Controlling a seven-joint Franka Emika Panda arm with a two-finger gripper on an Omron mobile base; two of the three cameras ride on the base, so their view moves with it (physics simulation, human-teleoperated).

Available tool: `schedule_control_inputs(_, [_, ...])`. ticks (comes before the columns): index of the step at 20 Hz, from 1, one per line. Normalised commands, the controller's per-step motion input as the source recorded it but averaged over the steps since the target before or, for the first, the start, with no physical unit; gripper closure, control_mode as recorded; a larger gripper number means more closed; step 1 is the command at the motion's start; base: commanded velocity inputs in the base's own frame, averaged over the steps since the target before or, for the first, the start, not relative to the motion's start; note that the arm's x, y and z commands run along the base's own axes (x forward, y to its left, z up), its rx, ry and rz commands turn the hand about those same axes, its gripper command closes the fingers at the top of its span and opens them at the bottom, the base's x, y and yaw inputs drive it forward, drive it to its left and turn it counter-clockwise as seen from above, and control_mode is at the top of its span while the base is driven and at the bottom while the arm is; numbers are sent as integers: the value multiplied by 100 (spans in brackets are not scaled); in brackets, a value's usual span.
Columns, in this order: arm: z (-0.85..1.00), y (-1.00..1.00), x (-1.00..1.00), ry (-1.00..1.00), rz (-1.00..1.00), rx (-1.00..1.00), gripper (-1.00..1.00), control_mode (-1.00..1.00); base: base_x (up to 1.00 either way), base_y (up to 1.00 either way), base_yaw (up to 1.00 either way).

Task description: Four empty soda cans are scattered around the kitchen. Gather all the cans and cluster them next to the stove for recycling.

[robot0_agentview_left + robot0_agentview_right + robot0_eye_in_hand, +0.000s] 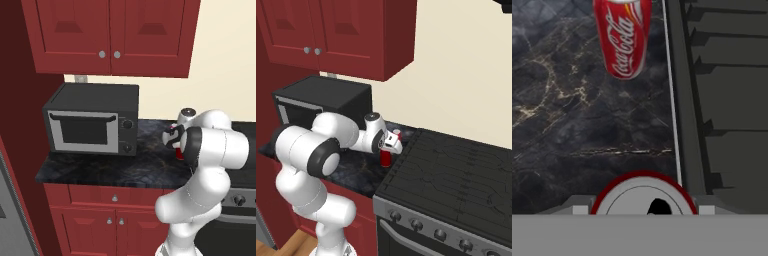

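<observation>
Two red soda cans [623, 37] [643, 196], one microwave [92, 119], one stove [456, 175].

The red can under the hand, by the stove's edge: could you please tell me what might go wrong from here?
1. The held can stands close to the stove edge; it could catch the raised rim and tip.
2. A second red can stands nearby on the countertop; the arm could knock it when withdrawing.
3. The fingers could drag the can over when opening.

Two red soda cans stand upright on the black marbled surface just beside the stove [456, 175]: one [644, 195] seen silver-top-on between the jaws, the other [623, 37] near it.
</observation>
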Motion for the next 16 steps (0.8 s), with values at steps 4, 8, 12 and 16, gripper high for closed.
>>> schedule_control_inputs(4, [-5, 0, 0, 0, 0, -1, -100, -100, 0, 0, 0])
schedule_control_inputs(8, [0, 0, 0, -5, 0, 0, -100, -100, 0, 0, 0])
schedule_control_inputs(12, [0, 0, -1, -7, 0, 0, -100, -100, 0, 0, 0])
schedule_control_inputs(16, [8, 0, -12, -10, 0, 0, -100, -100, 0, 0, 0])
